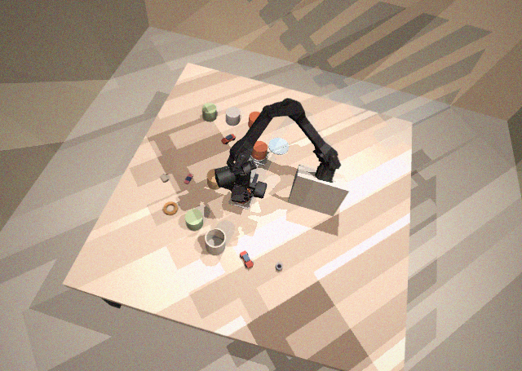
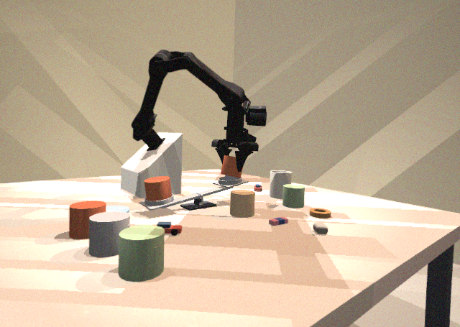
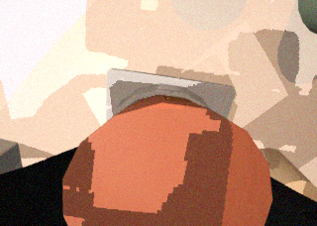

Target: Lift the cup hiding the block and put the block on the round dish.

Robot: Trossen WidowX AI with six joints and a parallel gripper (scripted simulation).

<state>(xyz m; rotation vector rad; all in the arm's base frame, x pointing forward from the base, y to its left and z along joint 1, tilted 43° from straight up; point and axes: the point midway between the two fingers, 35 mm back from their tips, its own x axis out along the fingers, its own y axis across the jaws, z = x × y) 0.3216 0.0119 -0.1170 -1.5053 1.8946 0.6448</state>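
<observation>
My gripper [image 2: 232, 164] is shut on one orange cup [image 2: 231, 167] [image 3: 144, 162], pointing down. The cup leans slightly in the fingers, its bottom right at or just above its pan; whether it touches I cannot tell. The balance [image 2: 213, 192] [image 3: 225, 98] is tilted, with this end high and the other end low. The other orange cup [image 1: 259, 149] [image 2: 157, 189] stands on the low end, apart from the gripper. The round pale blue dish [image 1: 278, 146] [image 2: 118, 208] lies beside that low end, with no cup above it. A large pale block can be made out at the foot of the arm.
A tan cylinder [image 1: 213, 178] [image 2: 242, 203] stands beside the balance. A green cylinder [image 1: 194, 218] and a grey open container [image 1: 215, 247] stand beyond the raised end. Green [image 2: 141, 254], grey [image 2: 107, 234] and orange [image 2: 85, 220] cylinders stand beyond the low end. Toy cars and a ring [image 1: 170, 208] lie around.
</observation>
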